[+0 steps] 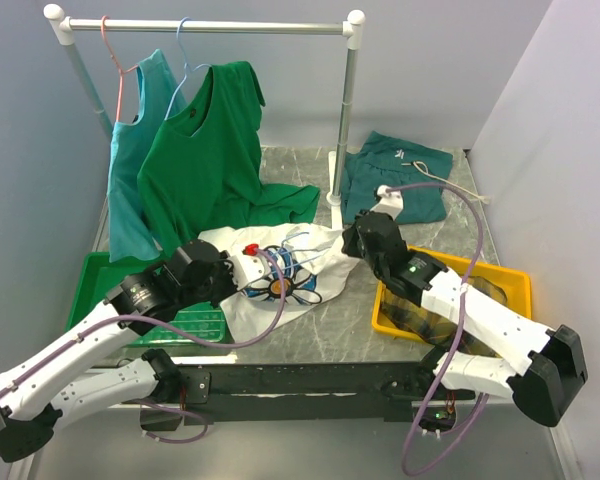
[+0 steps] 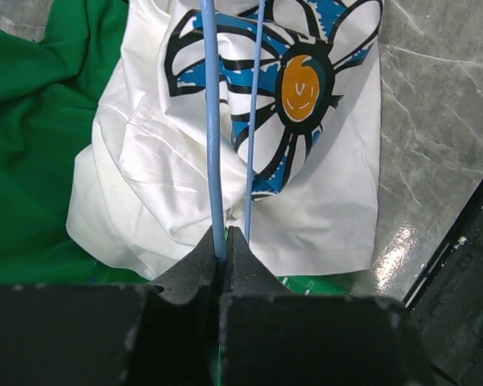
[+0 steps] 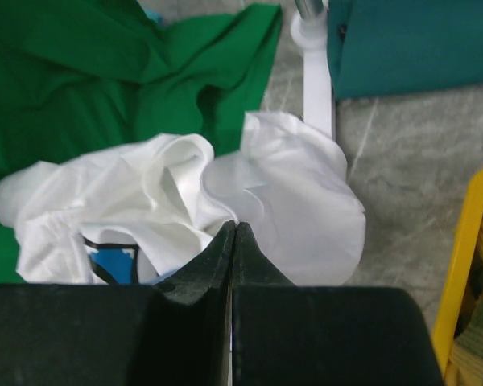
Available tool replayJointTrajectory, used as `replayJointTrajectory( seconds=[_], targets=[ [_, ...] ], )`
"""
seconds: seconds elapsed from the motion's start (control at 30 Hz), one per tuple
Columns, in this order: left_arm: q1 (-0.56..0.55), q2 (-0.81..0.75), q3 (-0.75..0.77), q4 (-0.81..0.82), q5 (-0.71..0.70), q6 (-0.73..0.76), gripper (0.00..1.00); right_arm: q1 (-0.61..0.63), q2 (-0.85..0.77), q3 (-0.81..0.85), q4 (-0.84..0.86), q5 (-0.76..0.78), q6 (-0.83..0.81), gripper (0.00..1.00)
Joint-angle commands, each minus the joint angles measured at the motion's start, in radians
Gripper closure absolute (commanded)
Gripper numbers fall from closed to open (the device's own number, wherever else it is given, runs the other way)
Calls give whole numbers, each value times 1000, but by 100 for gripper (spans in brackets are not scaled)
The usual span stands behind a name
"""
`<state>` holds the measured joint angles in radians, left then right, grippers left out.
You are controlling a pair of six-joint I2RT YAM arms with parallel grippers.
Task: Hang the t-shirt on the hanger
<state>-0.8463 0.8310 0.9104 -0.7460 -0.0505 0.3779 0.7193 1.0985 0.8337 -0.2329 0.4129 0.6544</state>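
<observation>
From my remote station, I see the t-shirt (image 1: 315, 255) lying crumpled around the middle of the tabletop (image 1: 355, 320), flower print facing up, its left part spilling over a green tray (image 1: 88, 280) at the near left corner. My left pincer (image 2: 223, 241) is closed on the hanger (image 2: 212, 121), whose thin blue wires run across the print. My right pincer (image 3: 234, 235) is clamped on a fold of the white cloth at the shirt's right side. A dark green shirt (image 1: 205, 160) hangs from the rack (image 1: 210, 25) along the far edge, its hem touching the t-shirt. A yellow bin (image 1: 520, 275) sits at the near right corner.
</observation>
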Motion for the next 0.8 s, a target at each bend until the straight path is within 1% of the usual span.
replayJointTrajectory(
  seconds=[0.0,0.03,0.07,0.13,0.17,0.2,0.23,0.3,0.33,0.37,0.43,0.53,0.57,0.63,0.67,0.73,0.77],
  targets=[
    [-8,-10,34,49,34,-14,99,18,36,137,38,29,-108,100],
    [-10,-21,41,65,41,-17,99,26,47,165,38,32,-143,100],
    [-10,-29,48,86,41,-20,99,37,60,229,35,33,-156,100],
    [-10,-47,48,166,77,-36,99,78,95,301,24,33,-194,100],
    [-10,-50,47,193,80,-57,99,95,106,371,24,36,-203,100],
    [-10,-55,44,259,74,-72,99,113,119,402,33,49,-228,100],
    [-10,-64,32,290,58,-91,99,162,126,428,46,55,-240,100],
    [-10,-73,13,361,54,-147,99,207,142,502,61,69,-256,100],
    [-10,-85,-10,435,2,-169,99,230,146,525,63,63,-253,100],
    [-10,-92,-21,477,-27,-239,99,239,147,559,60,55,-248,100],
    [-10,-101,-48,567,-58,-305,99,252,130,565,73,34,-227,100],
    [-10,-116,-99,652,-104,-437,99,256,61,522,116,4,-191,100],
    [-10,-121,-116,707,-113,-488,99,256,25,487,138,-12,-185,100],
    [-10,-133,-162,781,-109,-533,99,255,-5,458,147,-25,-173,100],
    [-10,-138,-179,850,-115,-583,99,256,-24,434,150,-54,-174,100],
    [-10,-151,-220,907,-147,-617,99,253,-35,406,161,-115,-182,100],
    [-10,-156,-232,965,-175,-644,99,256,-40,388,161,-152,-187,100]
  ],
)
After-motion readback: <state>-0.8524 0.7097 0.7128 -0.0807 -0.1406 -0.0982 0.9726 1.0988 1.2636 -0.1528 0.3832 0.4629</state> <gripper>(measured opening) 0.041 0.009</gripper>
